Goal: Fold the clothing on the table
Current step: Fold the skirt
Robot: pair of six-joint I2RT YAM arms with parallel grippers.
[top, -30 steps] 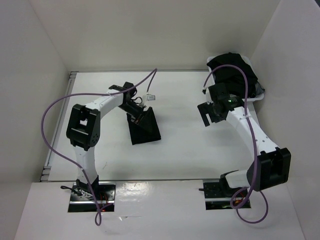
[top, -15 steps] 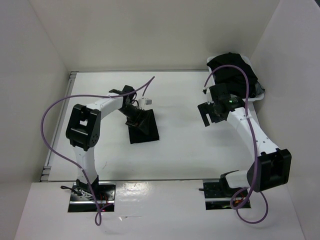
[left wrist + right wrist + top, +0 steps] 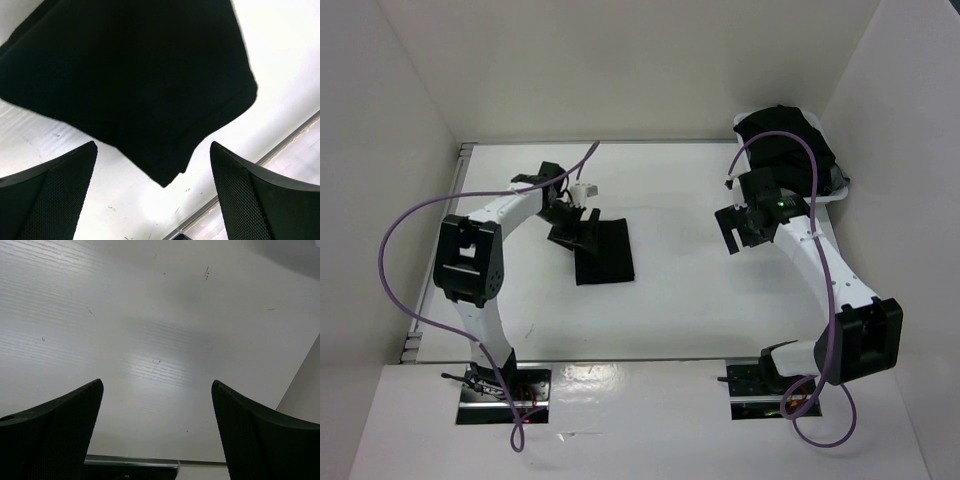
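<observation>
Thin black cloth garment point(image 3: 605, 252) lies flat on the large flat white tabletop point(image 3: 690, 300), left of centre and well clear of the near edge; from above it reads as a compact, roughly rectangular dark patch. Left gripper point(image 3: 568, 222) sits over the garment's far-left edge, arm reaching in from the left. Left wrist view: left gripper point(image 3: 152, 145) has both black textured fingers point(image 3: 55, 195) spread wide, nothing between the pads. The garment point(image 3: 135, 75) fills the top of that view, with one corner pointing down into the gap. Can't tell whether the tips touch the cloth. A doubled edge seems to show at that corner. Right gripper point(image 3: 732, 228) is on the right half of the table, well apart from the garment. Its wrist view shows the right gripper point(image 3: 157, 385) with its jaws also wide apart, holding nothing, over bare tabletop point(image 3: 150, 315). Bulky heap of black clothes point(image 3: 785, 140) sits in the far-right corner in a large white plastic bin point(image 3: 837, 188), its rim showing at the left and right sides. Thin metal rail point(image 3: 417, 325) runs along the left edge of the table. Purple cables point(image 3: 395, 235) loop off both arms.
</observation>
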